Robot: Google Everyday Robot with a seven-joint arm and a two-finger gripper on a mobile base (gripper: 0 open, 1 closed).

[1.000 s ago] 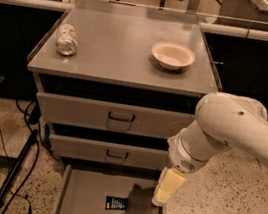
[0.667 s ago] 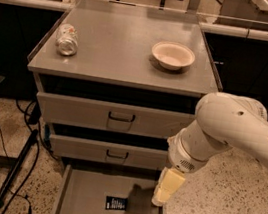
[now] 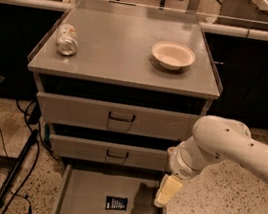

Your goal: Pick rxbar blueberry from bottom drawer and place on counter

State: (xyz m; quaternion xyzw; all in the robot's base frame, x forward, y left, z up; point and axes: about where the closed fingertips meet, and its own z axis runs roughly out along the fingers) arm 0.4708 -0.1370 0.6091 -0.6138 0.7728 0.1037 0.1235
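Observation:
The rxbar blueberry point(image 3: 116, 203), a small dark wrapper with white lettering, lies flat on the floor of the open bottom drawer point(image 3: 84, 197), near its front middle. My gripper point(image 3: 167, 191) hangs over the drawer's right side, to the right of the bar and apart from it, pointing down. It holds nothing. The counter point(image 3: 122, 51) is the grey cabinet top above.
A silver drink can point(image 3: 67, 39) lies on the counter's left and a cream bowl point(image 3: 173, 55) stands on its right. The two upper drawers point(image 3: 117, 117) are shut. A dark pole point(image 3: 18, 169) leans on the floor at the left.

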